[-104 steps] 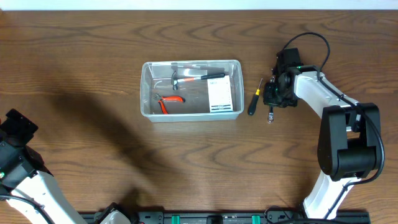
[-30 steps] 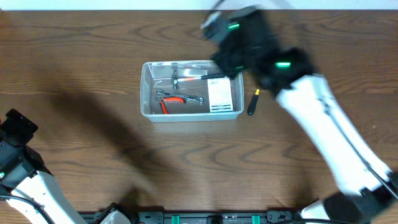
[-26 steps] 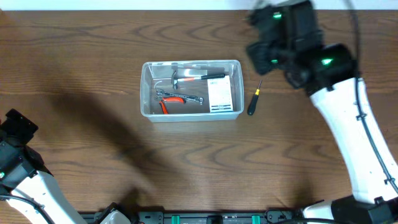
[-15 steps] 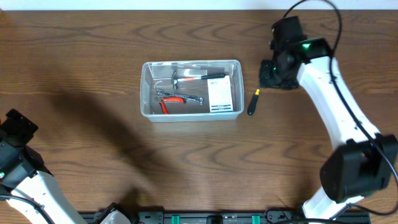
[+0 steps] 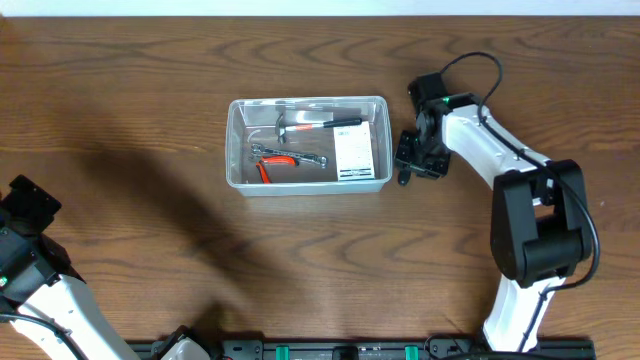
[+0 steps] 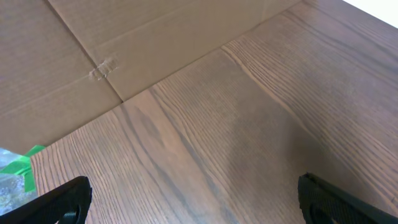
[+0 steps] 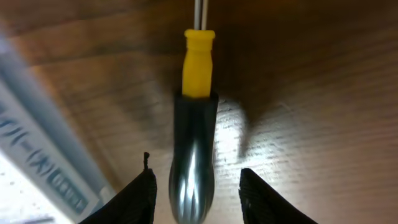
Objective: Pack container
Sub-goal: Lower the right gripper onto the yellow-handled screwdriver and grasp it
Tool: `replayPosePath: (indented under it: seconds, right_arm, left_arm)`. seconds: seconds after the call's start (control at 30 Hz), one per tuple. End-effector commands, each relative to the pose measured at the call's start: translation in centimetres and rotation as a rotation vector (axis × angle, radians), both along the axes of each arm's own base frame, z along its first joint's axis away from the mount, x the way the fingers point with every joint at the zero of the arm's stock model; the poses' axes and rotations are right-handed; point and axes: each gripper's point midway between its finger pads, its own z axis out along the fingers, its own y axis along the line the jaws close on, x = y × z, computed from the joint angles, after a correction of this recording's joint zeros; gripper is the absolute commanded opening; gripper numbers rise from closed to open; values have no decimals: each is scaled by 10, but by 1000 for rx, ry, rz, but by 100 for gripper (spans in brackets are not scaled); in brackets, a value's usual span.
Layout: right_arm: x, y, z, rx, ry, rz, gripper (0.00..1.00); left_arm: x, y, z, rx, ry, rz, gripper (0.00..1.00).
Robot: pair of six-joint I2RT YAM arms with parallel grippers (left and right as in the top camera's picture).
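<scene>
The clear plastic container (image 5: 236, 140) sits at the table's middle and holds a hammer (image 5: 318, 123), red-handled pliers (image 5: 272, 165), a wrench (image 5: 290, 155) and a white-and-blue box (image 5: 354, 152). Just right of it lies a screwdriver with a black handle and yellow collar (image 5: 404, 176), also in the right wrist view (image 7: 194, 146). My right gripper (image 5: 412, 160) is open and straddles the handle (image 7: 196, 196) without touching it. My left gripper (image 6: 193, 202) is open and empty over bare wood at the near left; only the arm (image 5: 25, 250) shows overhead.
The container's wall (image 7: 43, 137) lies close to the left of the right gripper. Cardboard (image 6: 124, 43) lies beyond the table edge in the left wrist view.
The right arm put the wrench into the container, swung back right and came down over the screwdriver beside the container. The left arm has not moved.
</scene>
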Motion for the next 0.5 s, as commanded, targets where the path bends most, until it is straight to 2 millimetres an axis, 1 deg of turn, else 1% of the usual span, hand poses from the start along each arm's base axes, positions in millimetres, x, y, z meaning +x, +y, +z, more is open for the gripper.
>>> replayPosePath:
  seconds: [0.0, 0.07, 0.17, 0.3, 0.37, 0.43, 0.47]
  right_arm:
    - [-2, 4, -11, 10, 27, -33, 41]
    - [-2, 4, -13, 10, 28, -33, 38]
    - [-1, 1, -14, -5, 22, -34, 28]
    - [0, -1, -14, -15, 20, -34, 20]
    - [0, -1, -14, -15, 20, -34, 20]
    - [-1, -1, -14, -16, 22, -34, 16]
    - [-1, -2, -13, -17, 24, -36, 12]
  left_arm:
    - [-1, 4, 13, 25, -15, 16, 98]
    - [-1, 4, 13, 25, -15, 16, 98]
    - [-1, 4, 13, 25, -15, 16, 98]
    - [-1, 4, 13, 25, -15, 16, 98]
    - [-1, 4, 13, 25, -15, 16, 98]
    - [-1, 4, 13, 25, -15, 16, 98]
    - [-1, 4, 13, 25, -15, 16, 98]
